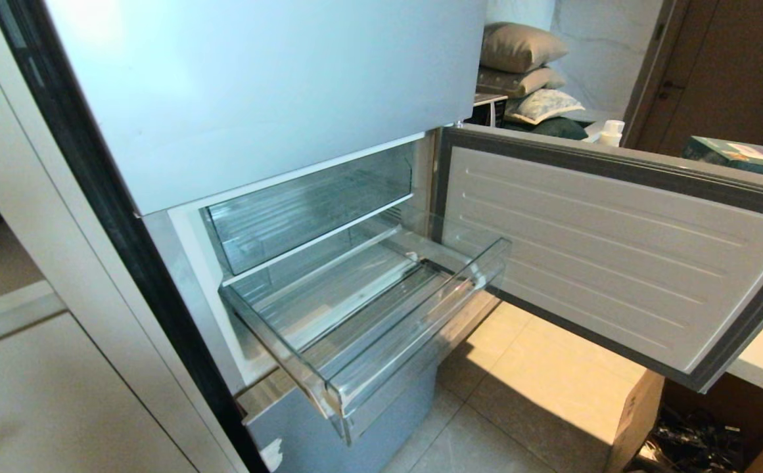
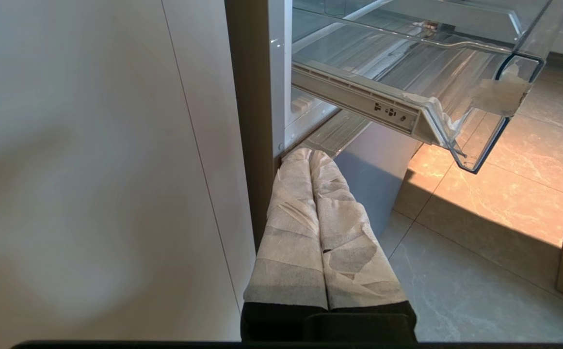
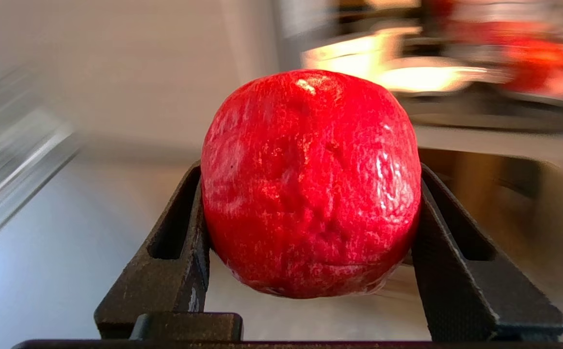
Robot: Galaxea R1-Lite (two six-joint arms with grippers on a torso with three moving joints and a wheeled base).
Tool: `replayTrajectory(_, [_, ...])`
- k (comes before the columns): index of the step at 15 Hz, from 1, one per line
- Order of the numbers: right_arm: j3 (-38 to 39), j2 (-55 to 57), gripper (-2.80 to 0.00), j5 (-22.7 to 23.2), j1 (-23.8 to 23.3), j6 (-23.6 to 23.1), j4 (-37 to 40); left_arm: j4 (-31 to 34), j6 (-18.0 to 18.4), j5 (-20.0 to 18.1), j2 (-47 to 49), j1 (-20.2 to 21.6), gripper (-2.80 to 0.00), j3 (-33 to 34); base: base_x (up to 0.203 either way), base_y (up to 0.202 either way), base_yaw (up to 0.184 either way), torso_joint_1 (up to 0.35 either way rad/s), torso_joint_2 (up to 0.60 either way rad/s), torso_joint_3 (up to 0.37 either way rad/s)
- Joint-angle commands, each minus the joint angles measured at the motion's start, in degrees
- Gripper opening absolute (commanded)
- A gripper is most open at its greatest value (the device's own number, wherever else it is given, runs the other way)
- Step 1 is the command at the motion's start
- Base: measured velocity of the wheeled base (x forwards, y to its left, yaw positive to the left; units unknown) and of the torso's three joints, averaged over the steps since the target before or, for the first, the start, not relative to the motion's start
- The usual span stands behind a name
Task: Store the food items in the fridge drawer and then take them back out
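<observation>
A round red apple-like fruit (image 3: 310, 194), one of the food items, fills the right wrist view, and my right gripper (image 3: 309, 169) is shut on it, one dark finger on each side. The background behind it is blurred. In the head view the fridge drawer (image 1: 414, 328), clear plastic with a thick front lip, stands pulled out and holds nothing. Neither arm shows in that view. My left gripper (image 2: 309, 155), its fingers wrapped in pale tape and pressed together, hangs low beside the fridge's edge, below the drawer (image 2: 475, 102).
The fridge's middle door (image 1: 618, 249) is swung wide open to the right. A second clear drawer (image 1: 302, 203) sits pushed in above. The pale-blue bottom door (image 1: 328, 420) is shut. A cardboard box (image 1: 644, 420) stands on the tiled floor at the right, and cabinet panels (image 1: 59, 381) flank the left.
</observation>
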Motion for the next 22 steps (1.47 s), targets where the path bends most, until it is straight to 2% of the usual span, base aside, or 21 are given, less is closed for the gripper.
replayTrajectory(1, [-2.5,12.0,-2.80,0.9,-15.7,1.5,-4.5,0.0,0.0,0.0,0.0,0.0,-2.80,0.1,0.000,0.000,0.000,0.000,0.00,0.000])
replayTrajectory(3, [-4.9,16.1,-2.80,4.3,-26.3,2.5,-6.8,0.0,0.0,0.0,0.0,0.0,-2.80,0.0,0.000,0.000,0.000,0.000,0.00,0.000])
replayTrajectory(5, [-7.3,20.8,-2.80,11.7,-36.7,3.1,-7.8,0.0,0.0,0.0,0.0,0.0,-2.80,0.1,0.000,0.000,0.000,0.000,0.00,0.000])
replayTrajectory(6, [-8.5,24.4,-2.80,14.3,-39.1,3.2,-8.0,0.0,0.0,0.0,0.0,0.0,-2.80,0.0,0.000,0.000,0.000,0.000,0.00,0.000])
replayTrajectory(9, [-11.7,36.3,-2.80,17.2,-40.4,3.6,-11.2,0.0,0.0,0.0,0.0,0.0,-2.80,0.0,0.000,0.000,0.000,0.000,0.00,0.000])
replayTrajectory(13, [-16.7,57.5,-2.80,17.9,-40.7,3.3,-22.7,0.0,0.0,0.0,0.0,0.0,-2.80,0.1,0.000,0.000,0.000,0.000,0.00,0.000])
replayTrajectory(15, [-22.5,68.3,-2.80,18.1,-40.6,3.1,-25.8,0.0,-0.1,0.0,0.0,0.0,-2.80,0.0,0.000,0.000,0.000,0.000,0.00,0.000])
replayTrajectory(18, [-35.1,82.9,-2.80,18.5,-40.2,3.0,-28.2,0.0,0.0,0.0,0.0,0.0,-2.80,0.0,0.000,0.000,0.000,0.000,0.00,0.000])
replayTrajectory(22, [-50.5,96.1,-2.80,22.7,-36.0,3.4,-29.5,0.0,0.0,0.0,0.0,0.0,-2.80,0.0,0.000,0.000,0.000,0.000,0.00,0.000])
